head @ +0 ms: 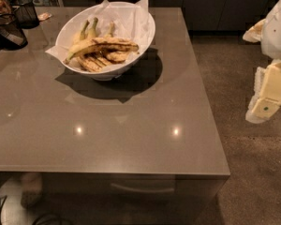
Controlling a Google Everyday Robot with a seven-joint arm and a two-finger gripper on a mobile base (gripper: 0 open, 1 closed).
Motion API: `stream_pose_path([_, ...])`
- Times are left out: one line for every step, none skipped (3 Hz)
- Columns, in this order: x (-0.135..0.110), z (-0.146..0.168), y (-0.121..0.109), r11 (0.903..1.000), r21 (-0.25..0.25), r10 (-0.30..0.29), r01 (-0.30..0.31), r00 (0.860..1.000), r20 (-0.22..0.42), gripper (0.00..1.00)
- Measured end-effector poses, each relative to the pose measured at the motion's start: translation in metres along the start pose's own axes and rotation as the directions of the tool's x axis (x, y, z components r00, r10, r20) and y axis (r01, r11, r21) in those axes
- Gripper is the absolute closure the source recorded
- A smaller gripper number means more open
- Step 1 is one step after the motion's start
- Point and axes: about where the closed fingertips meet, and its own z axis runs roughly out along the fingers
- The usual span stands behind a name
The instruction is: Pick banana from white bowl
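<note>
The white bowl stands on the back middle part of the grey table, its paper lining poking over the rim. The banana lies across the top of the bowl's pile, its yellow stem end to the left and its dark half to the right. Shorter brown-streaked bananas lie under and behind it. My gripper hangs at the right edge of the view, beside the table and over the floor. It is far to the right of the bowl and holds nothing that I can see.
A dark mesh basket and a dark mesh cup stand at the table's far left corner. Brown carpet lies to the right of the table. Dark cabinets run along the back.
</note>
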Motion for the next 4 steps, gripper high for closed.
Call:
stream_pose_path([0.0,0.0,0.0,1.0,0.0,0.0,0.0,1.0,0.0,0.0])
stream_pose_path([-0.006,0.0,-0.007,0.9994,0.003,0.034,-0.034,0.999,-0.007,0.0])
stream_pose_path([-0.059,0.009,-0.043,0.9978,-0.049,0.042,-0.045,0.998,-0.05,0.0])
stream_pose_path([-0.068,0.009,-0.048,0.999,-0.03,0.033,-0.034,0.999,-0.03,0.0])
